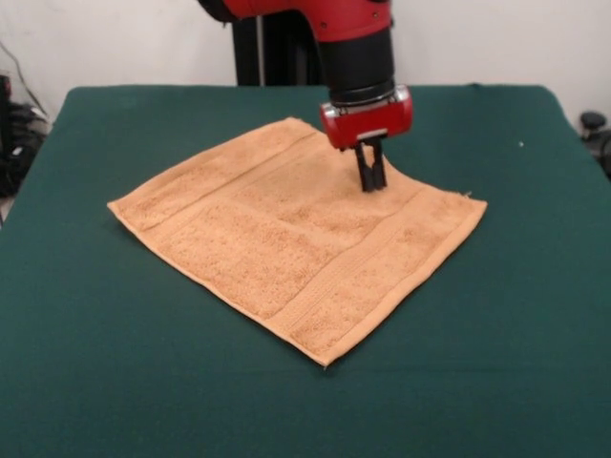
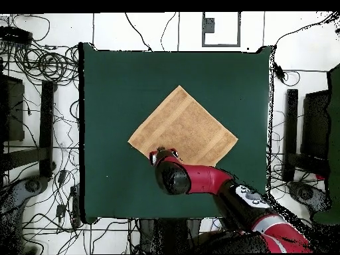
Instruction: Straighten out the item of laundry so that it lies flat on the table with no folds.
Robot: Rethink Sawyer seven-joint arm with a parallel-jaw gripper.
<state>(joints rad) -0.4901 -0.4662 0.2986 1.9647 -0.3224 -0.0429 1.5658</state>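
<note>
No legible text or markings.

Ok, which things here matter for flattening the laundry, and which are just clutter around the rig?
Job:
- towel, spread out flat
- green table
- gripper, fingers close together at the towel's far edge

Just lying about:
- cables on the floor
- black stands beside the table

The red and black arm (image 1: 355,38) enters from the top centre of the front view and points down at a slight tilt. Its gripper (image 1: 370,181) hangs just right of centre, the two dark fingers (image 1: 364,167) close together, nearly parallel, tips low.

In the overhead view the arm (image 2: 219,182) reaches from the lower right toward the centre.
</note>
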